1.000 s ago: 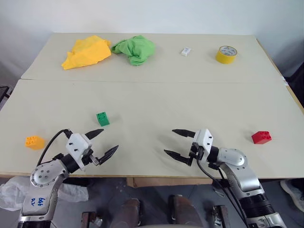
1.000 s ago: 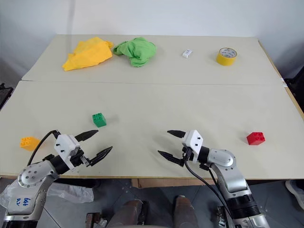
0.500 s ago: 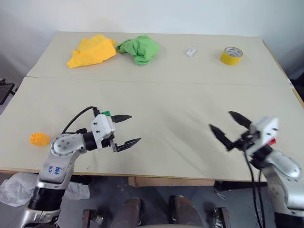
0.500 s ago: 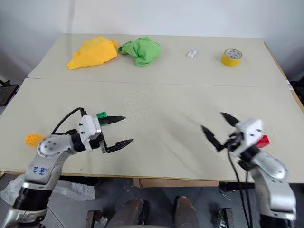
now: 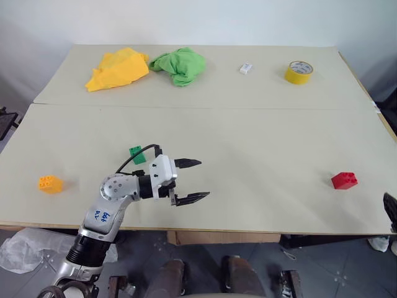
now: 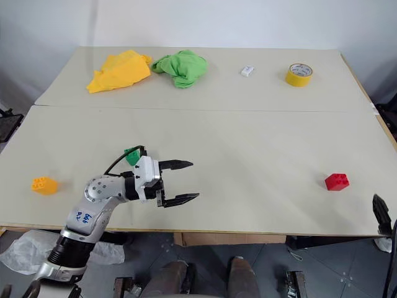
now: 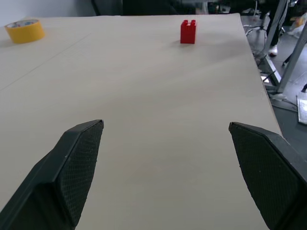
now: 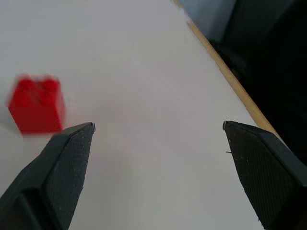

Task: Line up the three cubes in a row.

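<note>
Left eye view: the left gripper [image 5: 193, 180] hangs low over the near half of the table [image 5: 260, 143], fingers spread wide with nothing between them, pointing toward the robot's right. The green cube [image 5: 136, 154] sits just behind its wrist, on the far side, close to the arm's cable. The orange cube [image 5: 50, 184] lies well off behind the arm toward the robot's left, near the front edge of the table. Ahead of the fingertips bare tabletop runs all the way to the red cube [image 5: 343, 180], which stands well apart near the table's right edge.

At the far right, off the table's near corner, one dark fingertip of the right gripper [image 8: 158, 129] shows. In the right wrist view its fingers are wide apart and empty; the red cube lies just beyond one fingertip [image 8: 72, 143], and the table's wooden edge runs past the other.

Along the far edge lie a yellow cloth [image 5: 116, 67], a green cloth [image 5: 180, 64], a small white block [image 5: 245, 67] and a yellow tape roll [image 5: 297, 71].
</note>
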Controlling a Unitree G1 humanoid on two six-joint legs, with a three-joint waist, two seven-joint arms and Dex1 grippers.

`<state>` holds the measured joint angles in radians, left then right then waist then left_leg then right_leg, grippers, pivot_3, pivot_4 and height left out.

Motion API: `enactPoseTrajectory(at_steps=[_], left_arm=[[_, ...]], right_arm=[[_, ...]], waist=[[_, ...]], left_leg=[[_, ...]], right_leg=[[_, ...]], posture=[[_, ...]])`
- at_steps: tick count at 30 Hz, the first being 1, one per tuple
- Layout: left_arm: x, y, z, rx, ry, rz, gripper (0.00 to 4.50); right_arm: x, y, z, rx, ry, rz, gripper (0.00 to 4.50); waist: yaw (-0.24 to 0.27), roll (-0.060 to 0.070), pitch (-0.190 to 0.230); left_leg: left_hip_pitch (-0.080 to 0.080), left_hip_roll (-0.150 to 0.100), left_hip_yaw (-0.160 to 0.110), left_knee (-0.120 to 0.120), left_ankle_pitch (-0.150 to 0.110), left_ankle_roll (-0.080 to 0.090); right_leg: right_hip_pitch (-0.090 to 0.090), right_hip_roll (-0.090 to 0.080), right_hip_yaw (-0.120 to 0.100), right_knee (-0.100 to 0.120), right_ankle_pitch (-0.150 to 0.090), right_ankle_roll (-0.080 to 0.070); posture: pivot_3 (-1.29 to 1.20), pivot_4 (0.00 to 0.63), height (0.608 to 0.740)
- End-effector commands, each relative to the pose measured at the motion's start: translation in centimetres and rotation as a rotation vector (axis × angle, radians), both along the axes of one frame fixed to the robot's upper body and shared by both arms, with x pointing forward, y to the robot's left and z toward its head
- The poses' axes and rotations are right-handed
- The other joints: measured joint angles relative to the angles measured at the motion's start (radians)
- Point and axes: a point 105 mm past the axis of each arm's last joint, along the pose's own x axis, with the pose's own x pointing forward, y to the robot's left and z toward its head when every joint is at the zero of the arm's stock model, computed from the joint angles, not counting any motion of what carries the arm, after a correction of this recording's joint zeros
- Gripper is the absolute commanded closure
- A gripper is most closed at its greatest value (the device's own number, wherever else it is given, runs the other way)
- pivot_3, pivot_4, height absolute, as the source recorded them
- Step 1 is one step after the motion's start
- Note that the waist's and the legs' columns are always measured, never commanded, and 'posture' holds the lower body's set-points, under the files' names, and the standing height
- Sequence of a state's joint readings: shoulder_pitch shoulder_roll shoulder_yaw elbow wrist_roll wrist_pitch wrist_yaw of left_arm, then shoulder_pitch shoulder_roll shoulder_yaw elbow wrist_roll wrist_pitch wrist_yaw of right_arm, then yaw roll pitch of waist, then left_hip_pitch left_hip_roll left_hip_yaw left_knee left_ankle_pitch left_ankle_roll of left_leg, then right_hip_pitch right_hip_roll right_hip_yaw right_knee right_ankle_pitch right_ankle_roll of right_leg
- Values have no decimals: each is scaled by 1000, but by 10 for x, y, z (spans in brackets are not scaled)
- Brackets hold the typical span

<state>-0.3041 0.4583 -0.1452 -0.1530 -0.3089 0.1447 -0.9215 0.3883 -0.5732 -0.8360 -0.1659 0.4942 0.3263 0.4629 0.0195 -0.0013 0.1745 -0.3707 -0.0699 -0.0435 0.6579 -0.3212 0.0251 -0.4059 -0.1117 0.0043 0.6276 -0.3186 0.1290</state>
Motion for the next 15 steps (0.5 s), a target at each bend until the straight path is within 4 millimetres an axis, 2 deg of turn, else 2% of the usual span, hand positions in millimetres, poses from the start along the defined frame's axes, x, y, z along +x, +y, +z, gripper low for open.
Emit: enactPoseTrajectory(at_steps=[1,4,8,15], left_arm=[[-3,-5,4,-17,-21,0,45],[-4,-7,1,-19,-11,3,45],[-10,-12,-2,-3,14,-32,45],[-14,-16,6,-43,-29,-34,45]], right_arm=[[24,21,44,-16,-34,93,0],[45,28,58,50,34,118,0],[69,36,61,70,177,144,0],[88,39,45,92,347,168,0]], waist=[[-9,1,-1],[-19,1,-1],[-14,1,-1],[8,1,-1]], left_leg=[[0,0,1,0,0,0],[0,0,2,2,1,1],[0,2,-2,2,1,1],[-3,-1,-2,5,0,3]], right_leg=[[0,0,1,0,0,1],[1,0,1,0,1,2],[2,1,-1,-1,1,2],[2,-1,-1,-1,1,3]], posture=[[0,150,740],[0,150,740],[0,150,740],[0,150,740]])
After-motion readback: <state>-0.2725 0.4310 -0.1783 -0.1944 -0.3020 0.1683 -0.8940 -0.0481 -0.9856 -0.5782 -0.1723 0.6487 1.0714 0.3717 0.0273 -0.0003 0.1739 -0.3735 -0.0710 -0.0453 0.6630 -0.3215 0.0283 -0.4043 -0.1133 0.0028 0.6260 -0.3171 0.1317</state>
